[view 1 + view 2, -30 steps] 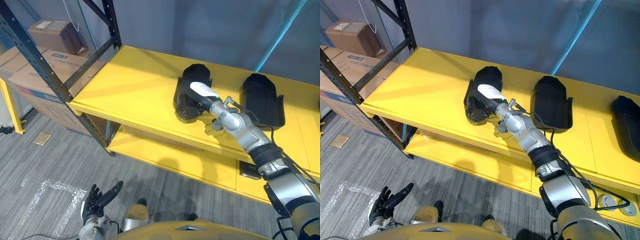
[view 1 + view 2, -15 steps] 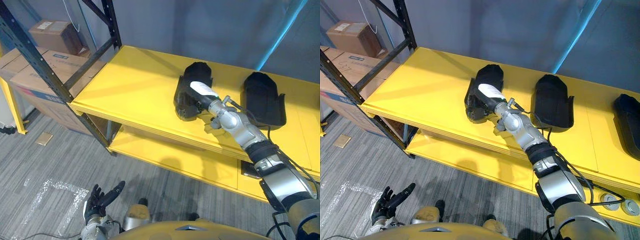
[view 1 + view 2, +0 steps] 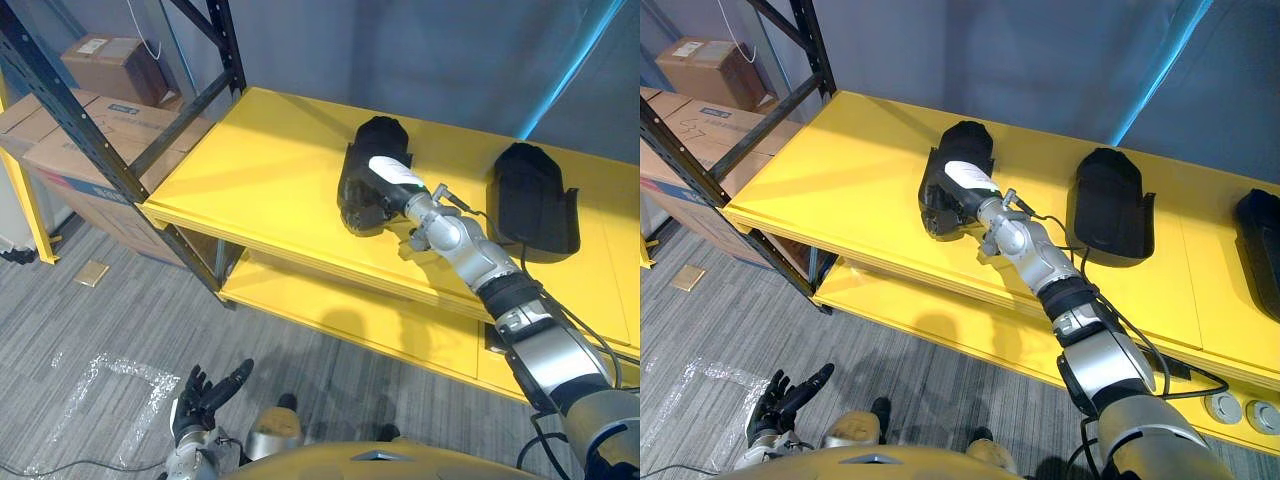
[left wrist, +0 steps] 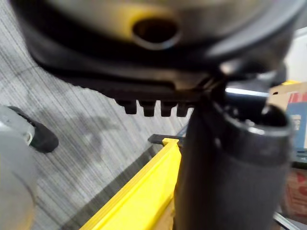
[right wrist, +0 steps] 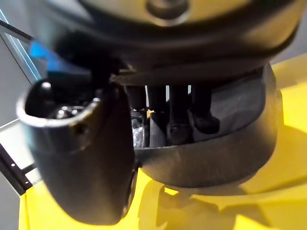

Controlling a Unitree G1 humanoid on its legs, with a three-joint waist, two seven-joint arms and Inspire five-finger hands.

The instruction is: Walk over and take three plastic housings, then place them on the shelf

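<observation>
A black plastic housing point(image 3: 368, 150) lies on the yellow shelf point(image 3: 260, 170). My right hand point(image 3: 390, 178) is on its near end; in the right wrist view the fingers point(image 5: 177, 115) reach inside the housing's rim point(image 5: 211, 163) and the thumb point(image 5: 81, 158) stays outside, pinching the wall. A second black housing point(image 3: 530, 200) lies further right on the shelf, and a third point(image 3: 1262, 235) sits at the right edge. My left hand point(image 3: 205, 392) hangs low over the floor with its fingers spread and nothing in it.
A black rack upright point(image 3: 80, 130) and cross brace stand at the shelf's left end. Cardboard boxes point(image 3: 110, 70) are stacked behind it. A lower yellow shelf point(image 3: 380, 320) runs underneath. Grey carpet floor with a small flat piece point(image 3: 88, 273) lies at left.
The housing in my right hand has slid left and a little farther back on the shelf, away from the second housing. The left hand stays low.
</observation>
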